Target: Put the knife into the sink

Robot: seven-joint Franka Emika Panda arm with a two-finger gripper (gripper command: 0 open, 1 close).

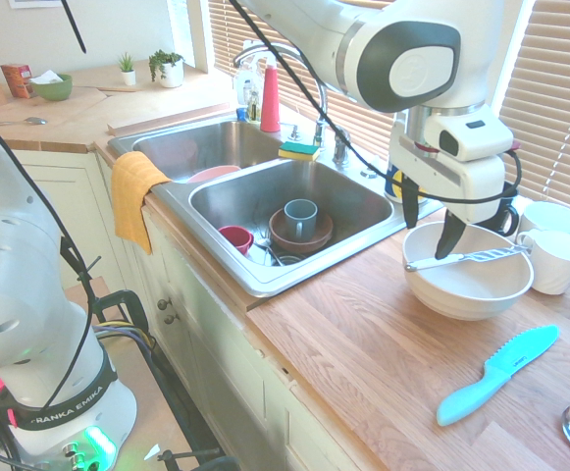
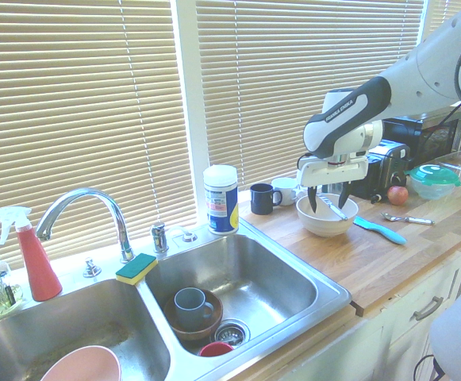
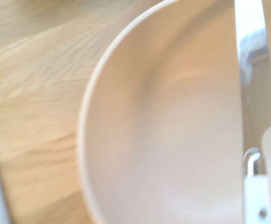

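Not far along, by the look of things: just at the approach, with no grip made. Find the knife (image 1: pixel 443 262) lying across the rim of the bowl (image 1: pixel 469 294), on the worktop (image 1: pixel 338 324) to the right of the sink (image 1: pixel 265 287) in the first exterior view. Find the claw (image 1: pixel 430 235) there too, low over the bowl, standing wide open and holding nothing. See in the wrist view part of the pale handle and the shiny blade, apparently within easy reach. Left to do: close on the knife, lift clear of the bowl, carry left to the sink and let go inside. Count nothing of the delivery as done; in the near basin, see only other dishes, among them a blue mug (image 1: pixel 300 218) in a brown bowl (image 1: pixel 286 241). Probably best to settle a little lower before closing.
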